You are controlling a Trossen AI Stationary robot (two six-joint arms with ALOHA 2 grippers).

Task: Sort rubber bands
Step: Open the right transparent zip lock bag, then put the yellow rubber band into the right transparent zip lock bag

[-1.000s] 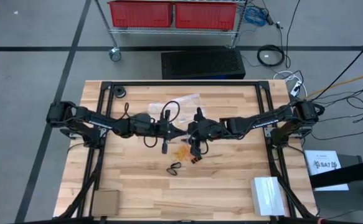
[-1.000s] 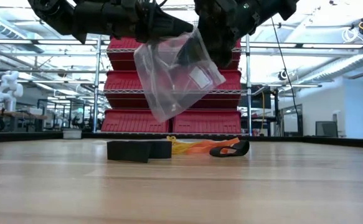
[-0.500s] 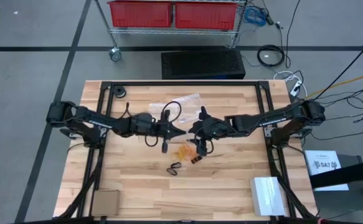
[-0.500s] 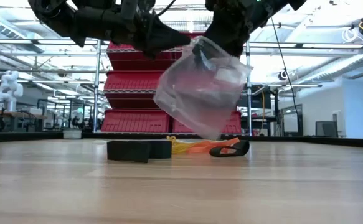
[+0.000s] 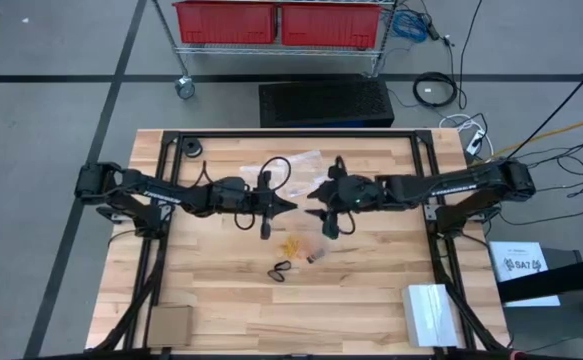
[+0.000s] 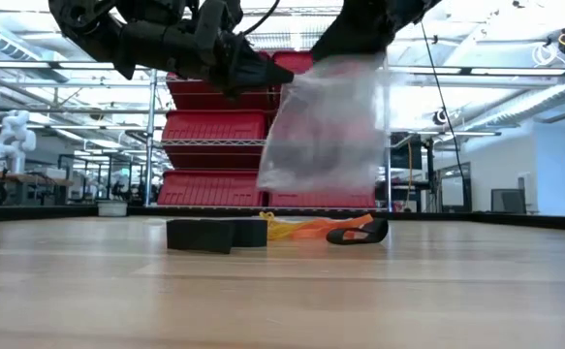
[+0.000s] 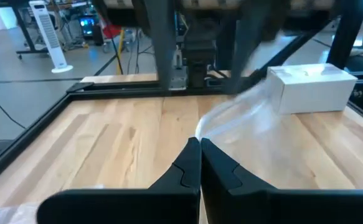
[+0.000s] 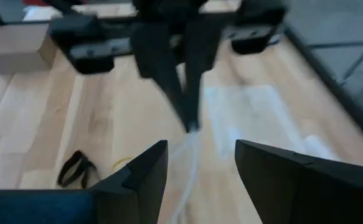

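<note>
Low view: left claw (image 6: 274, 78) pinches clear bag (image 6: 326, 126) above table (image 6: 282, 291).

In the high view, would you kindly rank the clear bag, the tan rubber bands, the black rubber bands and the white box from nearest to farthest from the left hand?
Left hand, shut on the bag.
1. Clear bag: pinched at its tip, between both arms.
2. Tan rubber bands: just below, at table centre.
3. Black rubber bands: further toward the front edge.
4. White box: front right corner.
</note>
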